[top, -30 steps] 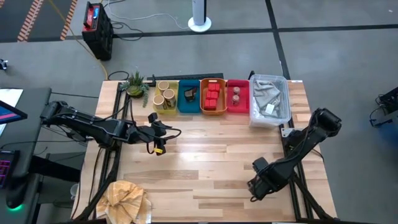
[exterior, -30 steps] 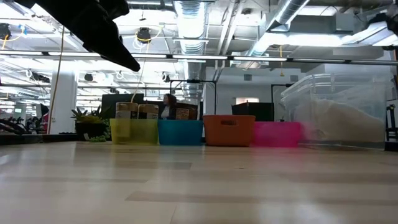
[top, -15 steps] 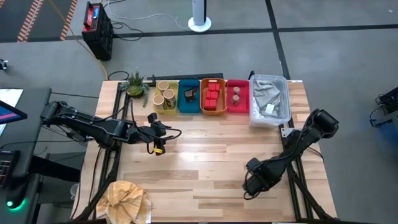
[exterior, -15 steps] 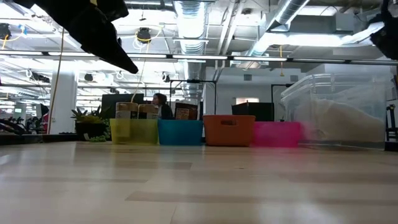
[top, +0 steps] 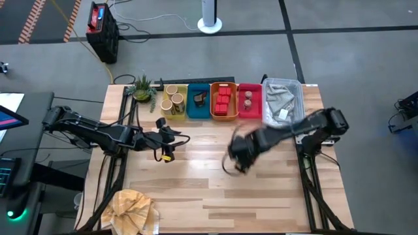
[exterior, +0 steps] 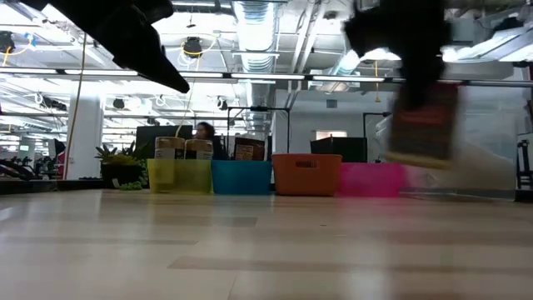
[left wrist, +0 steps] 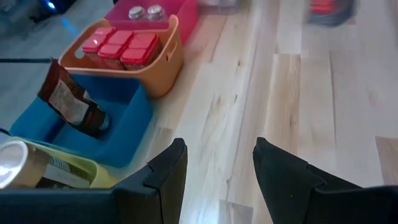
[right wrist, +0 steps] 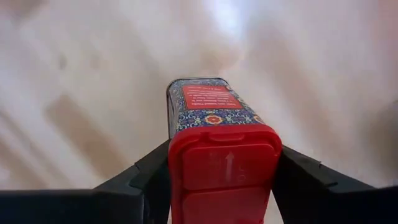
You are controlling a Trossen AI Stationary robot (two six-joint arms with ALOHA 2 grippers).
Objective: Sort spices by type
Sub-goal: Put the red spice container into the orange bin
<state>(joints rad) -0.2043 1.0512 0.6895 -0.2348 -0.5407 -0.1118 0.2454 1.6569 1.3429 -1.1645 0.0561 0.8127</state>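
My right gripper (top: 234, 160) hangs over the middle of the table, shut on a red-capped, blue-patterned spice pack (right wrist: 214, 118), which shows blurred in the low view (exterior: 425, 125). Along the far edge stand a yellow tray (top: 173, 106) with pale round tubs, a blue tray (top: 198, 103) with a dark packet (left wrist: 71, 102), an orange tray (top: 223, 102) with red packs and a red tray (top: 249, 102) with two tiny jars. My left gripper (top: 168, 149) waits open at the table's left, nothing between its fingers (left wrist: 168, 171). My right gripper pinches the pack's red cap end (right wrist: 180, 155) between its two fingers, one on each side. The fingers come from above, pointing down, and lie along the pack. The pack hangs below them, upright and lifted clear of the table.
A clear bin (top: 283, 104) with pale stuff inside stands at the far right, a small plant (top: 142, 88) at the far left. A yellowish cloth (top: 134, 209) lies at the near left corner. Bare wood lies between the trays and the near edge.
My right gripper has swung quickly from the table's near right corner toward its middle and the trays, rising a little. The red-capped pack now shows in the low view, hanging under it clear of the wood.
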